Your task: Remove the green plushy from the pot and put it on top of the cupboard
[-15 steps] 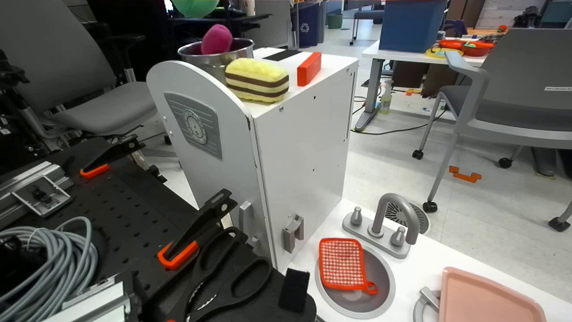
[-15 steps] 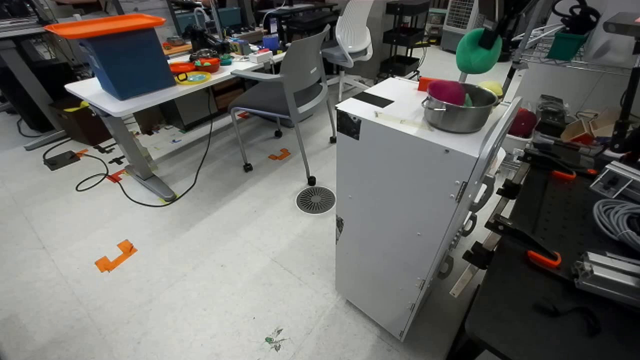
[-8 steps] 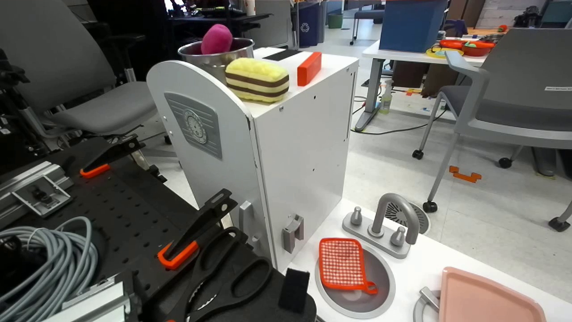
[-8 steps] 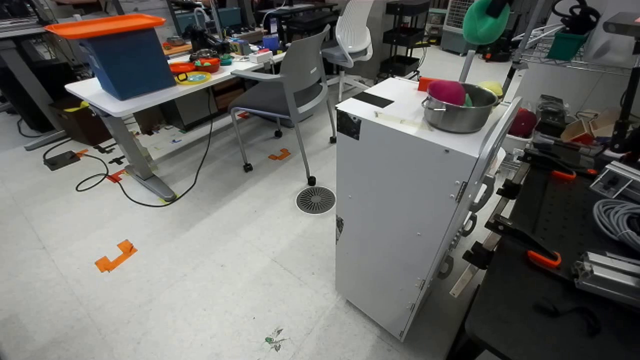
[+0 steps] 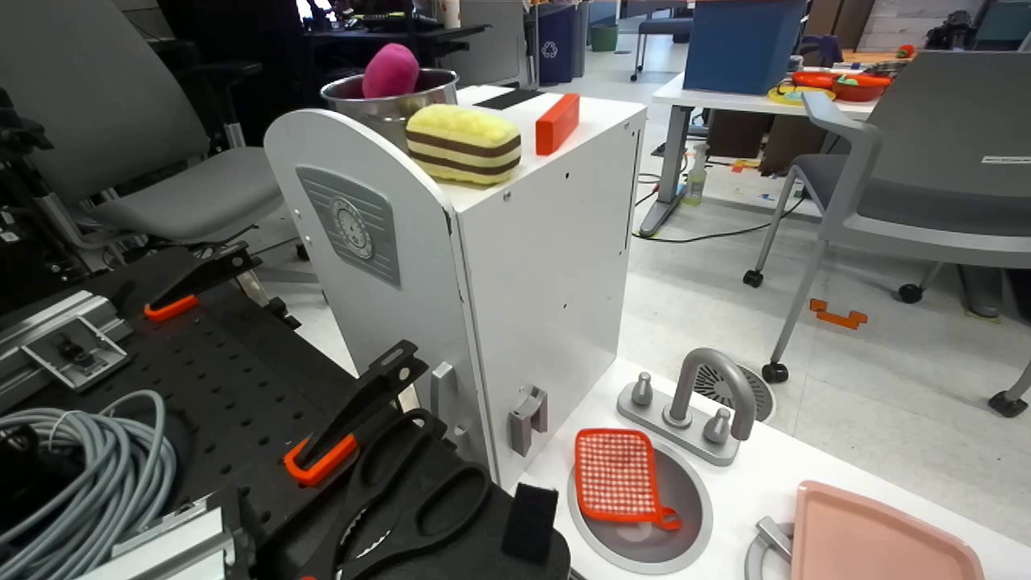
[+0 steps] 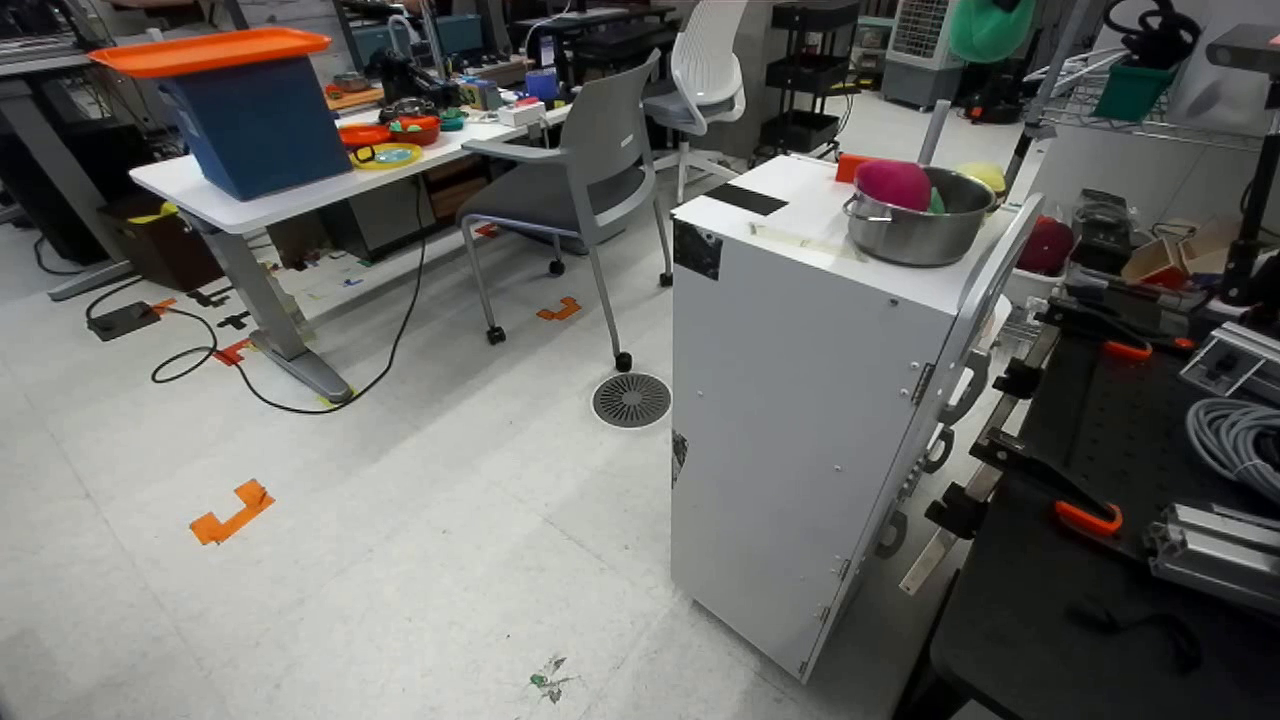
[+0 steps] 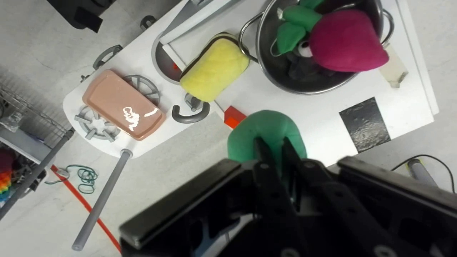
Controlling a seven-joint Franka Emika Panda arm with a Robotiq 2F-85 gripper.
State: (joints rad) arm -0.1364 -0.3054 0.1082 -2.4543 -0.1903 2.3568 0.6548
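The green plushy [image 7: 266,121] is pinched between the fingertips of my gripper [image 7: 272,141] in the wrist view. It hangs in the air; its lower part shows at the top edge of an exterior view [image 6: 990,28]. The pot [image 6: 915,240] stands on top of the white cupboard [image 6: 790,420]; both also show in an exterior view, the pot [image 5: 378,113] behind the rounded panel of the cupboard [image 5: 548,258]. In the wrist view the plushy lies apart from the pot [image 7: 276,76], over the edge of the cupboard top [image 7: 317,121]. My gripper is out of both exterior views.
A pink plushy [image 7: 348,41] and green leafy pieces [image 7: 300,18] are in the pot. A yellow striped block [image 5: 463,145] and an orange-red block [image 5: 557,125] stand on the cupboard top. A black patch [image 7: 367,125] marks its far end. A toy sink [image 5: 644,532] adjoins below.
The green plushy has risen with my gripper and shifted right in an exterior view. It has left the top of another exterior view. The pot and blocks have not moved.
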